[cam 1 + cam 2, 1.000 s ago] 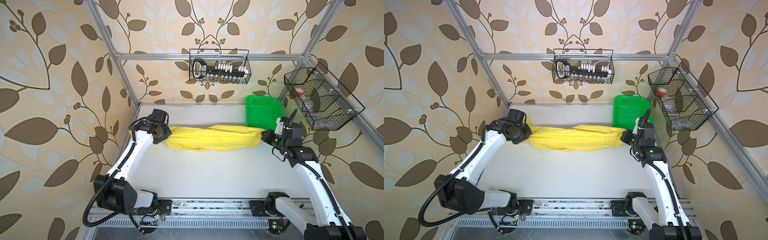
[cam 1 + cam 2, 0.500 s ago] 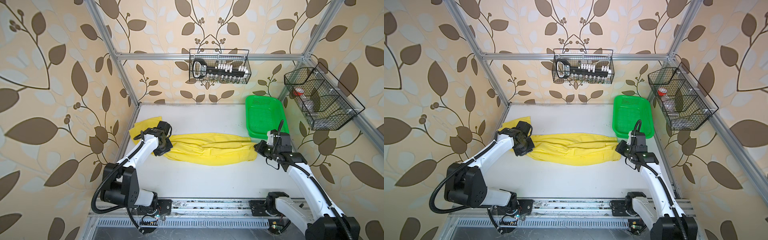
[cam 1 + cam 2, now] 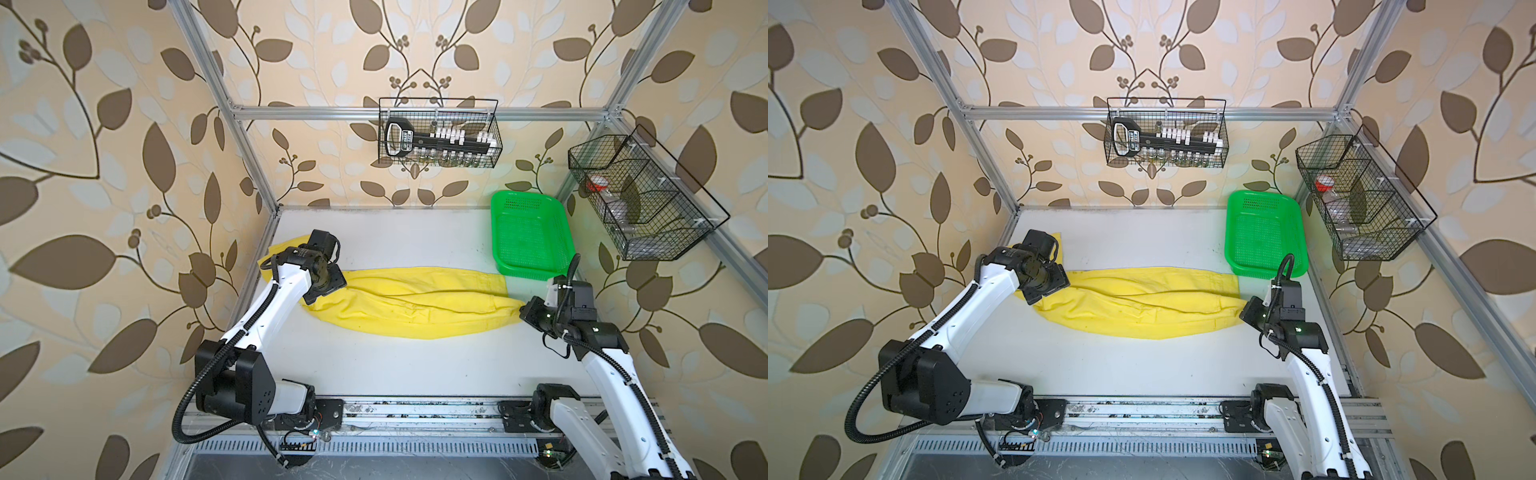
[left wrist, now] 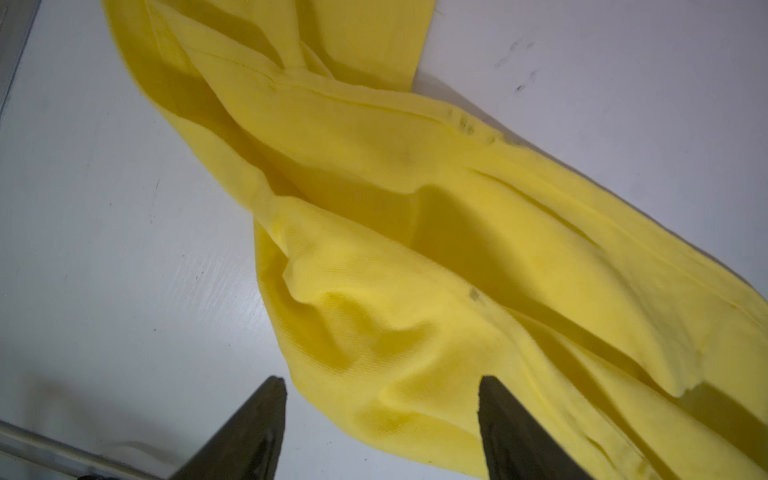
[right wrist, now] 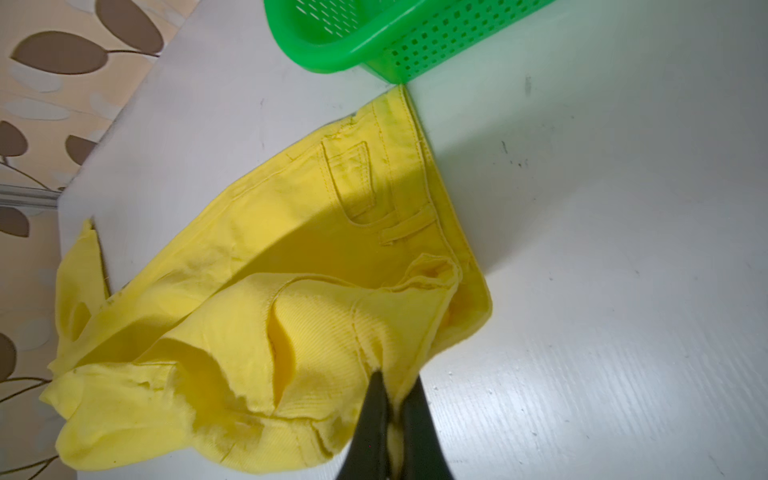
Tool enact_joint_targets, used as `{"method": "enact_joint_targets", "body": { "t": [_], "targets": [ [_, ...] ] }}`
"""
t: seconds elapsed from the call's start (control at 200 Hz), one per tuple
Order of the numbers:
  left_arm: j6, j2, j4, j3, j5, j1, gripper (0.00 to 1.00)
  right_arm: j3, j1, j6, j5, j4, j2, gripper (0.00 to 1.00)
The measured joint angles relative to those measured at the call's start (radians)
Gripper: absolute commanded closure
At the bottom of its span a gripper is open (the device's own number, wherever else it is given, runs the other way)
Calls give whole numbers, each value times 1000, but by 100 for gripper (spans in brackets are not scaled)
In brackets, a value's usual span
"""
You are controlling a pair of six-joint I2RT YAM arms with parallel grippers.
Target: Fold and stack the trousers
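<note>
Stretched side to side across the middle of the white bench: bright yellow trousers, rumpled and doubled lengthwise, seen in both top views. Waistband end to the right, belt loop and pocket stitching plain in the right wrist view. Leg ends to the left, with one hem trailing toward the back left corner and partly hidden under the left arm. Right hand low at the right end, fingers pinched tight on a fold of cloth near the waistband. Left hand above the leg part, fingers spread wide and gripping nothing, loose cloth lying below and between them. Just behind the waistband end, a green mesh basket at the back right of the bench, its near corner right at the waistband's corner; touching or merely beside, impossible to tell. Close to the right hand too, that basket. Hung on the aluminium frame, off the bench and well apart from the cloth: a black wire rack of small bottles on the back wall, and a black wire basket on the right side.
</note>
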Motion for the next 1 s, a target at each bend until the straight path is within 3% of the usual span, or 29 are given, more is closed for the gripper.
{"method": "enact_joint_targets", "body": {
  "t": [0.24,0.435,0.76,0.92,1.0],
  "targets": [
    [-66,56,94,-86,26,30,20,-98,-15,55,89,-10,-68,100],
    [-93,62,141,-180,56,205,20,-151,-45,94,131,-8,-135,100],
    [-54,203,204,-80,81,362,20,-151,-46,108,163,-6,-130,100],
    [-46,307,233,-7,111,391,25,-151,-48,108,163,-4,-127,100],
    [-39,340,238,4,126,392,34,-151,-52,108,162,0,-123,100]
  ]
}}
